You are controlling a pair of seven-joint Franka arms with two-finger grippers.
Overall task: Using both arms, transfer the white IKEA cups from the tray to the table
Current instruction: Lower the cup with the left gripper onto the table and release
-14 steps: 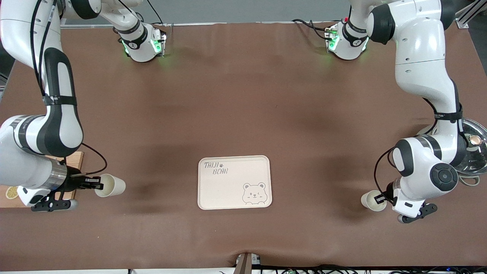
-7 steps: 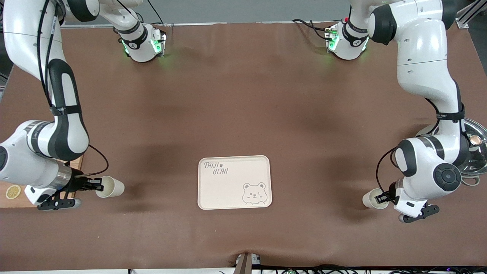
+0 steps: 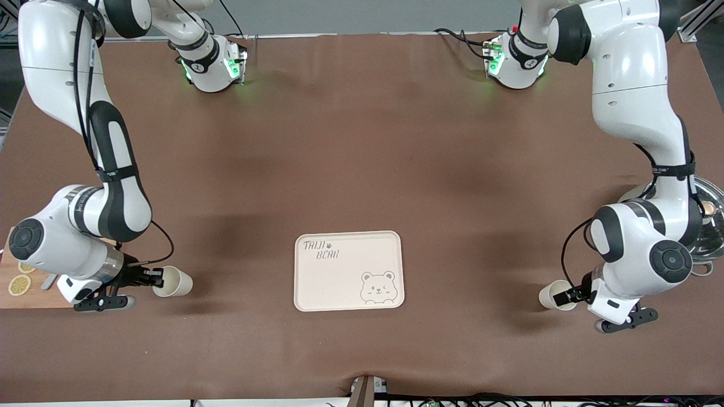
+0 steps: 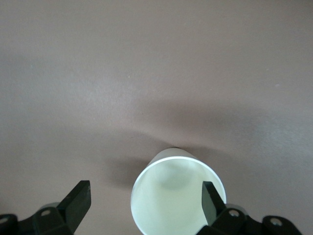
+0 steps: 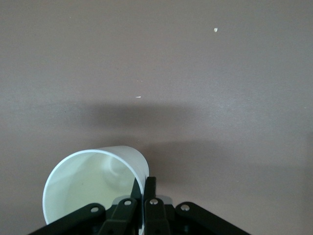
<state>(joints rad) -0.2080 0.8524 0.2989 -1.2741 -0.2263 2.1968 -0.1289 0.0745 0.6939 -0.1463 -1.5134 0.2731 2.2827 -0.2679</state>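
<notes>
One white cup (image 3: 176, 282) is in my right gripper (image 3: 154, 278), low over the table toward the right arm's end, apart from the tray (image 3: 317, 282). In the right wrist view the gripper (image 5: 145, 181) is shut on the cup's (image 5: 88, 186) rim wall, one finger inside and one outside. The other white cup (image 3: 547, 294) is at my left gripper (image 3: 567, 297), toward the left arm's end. In the left wrist view the gripper (image 4: 145, 191) is open wide. One finger (image 4: 210, 198) is inside the cup (image 4: 171, 205), the other well outside it.
The cream tray with a bear drawing lies mid-table, between the two cups. A wooden board (image 3: 14, 297) with lemon slices lies by the right arm's wrist. A metal lid (image 3: 707, 226) lies beside the left arm's elbow.
My right arm has carried its cup a little toward the tray and lower. My left arm and its cup have barely shifted.
</notes>
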